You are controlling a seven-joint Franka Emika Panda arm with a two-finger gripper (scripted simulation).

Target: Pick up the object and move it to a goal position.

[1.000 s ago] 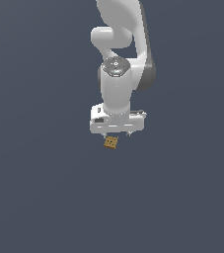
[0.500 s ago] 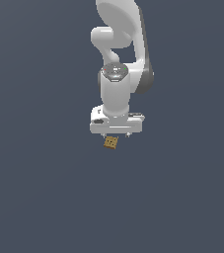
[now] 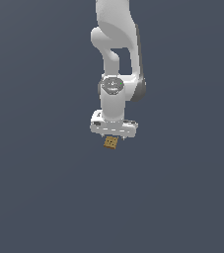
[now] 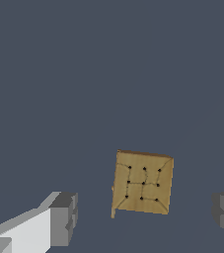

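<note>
The object, a tiny tan-brown cube (image 3: pixel 110 143) with small dark spots on its face, lies on the dark grey surface just under the white hand of the arm in the exterior view. In the wrist view the cube (image 4: pixel 143 183) sits between the two grey fingertips (image 4: pixel 64 217), with a clear gap on each side. My gripper (image 4: pixel 145 217) is open and touches nothing. In the exterior view the gripper (image 3: pixel 112 139) hangs straight above the cube, and the hand hides most of the fingers.
A plain dark grey surface (image 3: pixel 44 197) fills both views around the cube. No other object, container or edge shows.
The arm has come down toward the cube, so the wrist and hand sit lower. The cube has not moved.
</note>
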